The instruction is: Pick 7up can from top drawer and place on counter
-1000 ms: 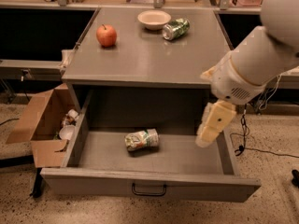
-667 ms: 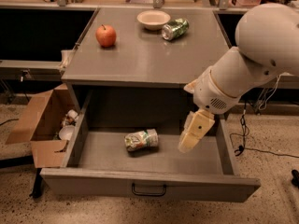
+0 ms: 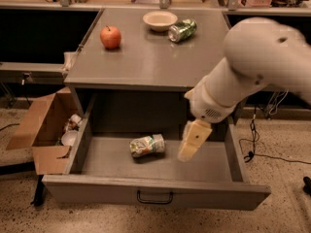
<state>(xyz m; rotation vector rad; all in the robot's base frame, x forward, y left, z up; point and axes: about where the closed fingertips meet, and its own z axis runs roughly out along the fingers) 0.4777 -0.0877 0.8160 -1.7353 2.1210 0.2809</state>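
One arm (image 3: pixel 252 67), partly cropped; jaws near 7up can (image 3: pixel 147 145) in top drawer (image 3: pixel 97 191)

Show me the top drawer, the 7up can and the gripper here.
top drawer (image 3: pixel 97 191), camera view: left part of its front panel.
7up can (image 3: pixel 147 145), camera view: middle of its side.
gripper (image 3: pixel 186 155), camera view: lower end, inside the drawer, right of the can.

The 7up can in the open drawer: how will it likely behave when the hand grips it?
The 7up can lies on its side on the top drawer floor, so a nudge may roll it. Its body looks somewhat dented, so it is probably thin and easily crushed. The hand hangs beside it, not touching.
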